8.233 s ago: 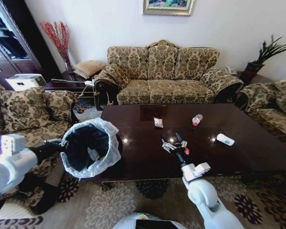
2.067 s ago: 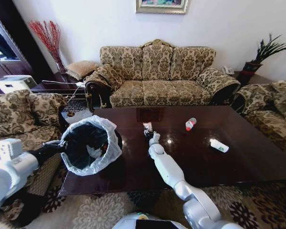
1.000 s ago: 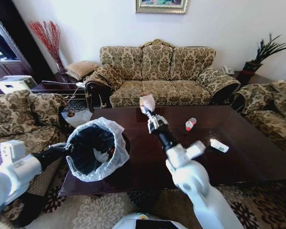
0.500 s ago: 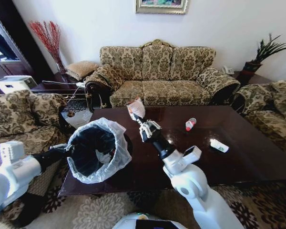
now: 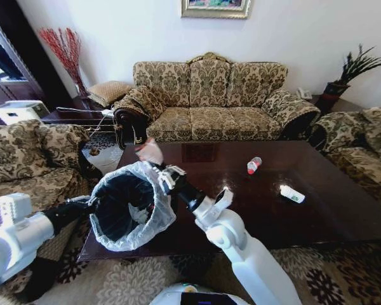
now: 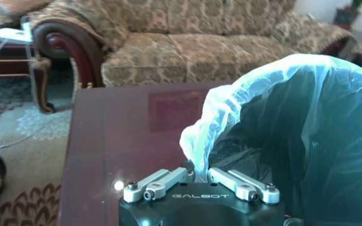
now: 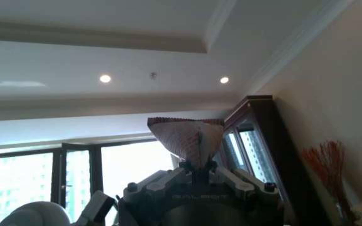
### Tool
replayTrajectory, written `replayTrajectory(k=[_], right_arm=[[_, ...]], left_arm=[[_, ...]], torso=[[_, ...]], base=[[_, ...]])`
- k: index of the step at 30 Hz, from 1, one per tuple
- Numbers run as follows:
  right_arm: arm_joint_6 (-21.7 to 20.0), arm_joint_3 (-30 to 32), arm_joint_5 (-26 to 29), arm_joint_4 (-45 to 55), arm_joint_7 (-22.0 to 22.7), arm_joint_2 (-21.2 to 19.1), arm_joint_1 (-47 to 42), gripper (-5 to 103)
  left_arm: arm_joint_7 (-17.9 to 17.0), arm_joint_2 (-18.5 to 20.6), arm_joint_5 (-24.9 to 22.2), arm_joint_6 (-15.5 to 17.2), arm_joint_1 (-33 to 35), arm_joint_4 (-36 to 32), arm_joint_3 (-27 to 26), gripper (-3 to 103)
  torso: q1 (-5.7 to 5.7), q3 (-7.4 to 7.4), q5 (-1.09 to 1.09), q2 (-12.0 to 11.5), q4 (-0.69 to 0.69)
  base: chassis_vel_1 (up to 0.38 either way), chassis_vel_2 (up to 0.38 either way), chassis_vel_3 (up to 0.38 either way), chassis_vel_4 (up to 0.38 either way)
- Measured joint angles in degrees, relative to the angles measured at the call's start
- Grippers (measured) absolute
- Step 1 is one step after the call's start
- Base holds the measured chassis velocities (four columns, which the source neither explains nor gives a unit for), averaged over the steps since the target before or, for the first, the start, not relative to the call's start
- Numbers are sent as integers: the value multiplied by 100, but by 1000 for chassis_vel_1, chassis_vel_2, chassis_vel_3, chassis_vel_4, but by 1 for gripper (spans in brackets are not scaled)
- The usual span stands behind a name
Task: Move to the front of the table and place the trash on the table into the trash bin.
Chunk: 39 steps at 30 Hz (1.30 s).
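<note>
The right gripper (image 5: 157,166) pinches a crumpled wrapper (image 5: 150,152) and holds it up just above the far rim of the trash bin (image 5: 131,204). The left gripper (image 5: 89,203) is clamped on the bin's bag-lined rim, holding it tilted at the table's (image 5: 260,203) near left corner. A small bottle (image 5: 253,165) and a white-green carton (image 5: 292,194) lie toward the table's right side, well apart from the bin.

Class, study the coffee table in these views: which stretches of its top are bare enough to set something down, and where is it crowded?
The table is bare along its near edge and sofa-side middle. Its right half carries the bottle and carton. The left end is crowded: the left gripper holds the trash bin, and the right gripper holds a wrapper above it.
</note>
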Motion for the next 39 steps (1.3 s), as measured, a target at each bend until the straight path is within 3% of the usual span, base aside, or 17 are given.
replayTrajectory(k=[1,9,16,19,21,23,25,26,27,29,39], right_arm=[[0,0,0,0,0,0,0,5],[-115,-355,56,-287,-269,-78,241,5],[-172,-335,-297,-399,-439,-221,93,3],[-172,-303,-345,-402,-437,-270,65,10],[-170,-269,-346,-402,-433,-287,70,20],[-166,-250,-347,-408,-432,-287,86,20],[-131,-225,-347,-451,-428,-276,136,32],[-131,-225,-347,-451,-428,-276,136,32],[-109,-214,-336,-465,-425,-273,168,42],[-100,-209,-310,-472,-424,-274,194,42],[-95,-184,-239,-510,-381,-240,310,86]], left_arm=[[0,0,0,0,0,0,0,0],[30,1080,84,23,243,130,-57,0],[35,1509,95,24,190,556,-38,0],[50,1601,96,23,176,721,-25,0],[66,1697,106,22,160,884,-14,0],[71,1754,109,21,150,963,-12,0],[93,1861,109,18,135,1092,-12,0],[93,1861,109,18,135,1092,-12,0],[93,1902,108,11,126,1158,-12,0],[92,1922,108,8,121,1191,-12,0],[93,1952,77,6,93,1223,-29,0]], torso=[[0,0,0,0,0],[0,0,1,0,-1],[0,0,1,0,-1],[0,0,1,0,0],[0,0,1,0,0],[0,0,1,0,0],[0,0,0,0,0],[0,0,0,0,0],[0,0,1,0,-1],[0,0,1,0,-1],[0,0,1,0,-1]], base=[[0,0,0,0],[0,0,0,0],[0,0,0,0],[0,0,0,0],[0,0,0,0],[0,0,0,0],[0,0,0,0],[0,0,0,0],[0,0,0,0],[0,0,0,0],[0,0,0,0]])
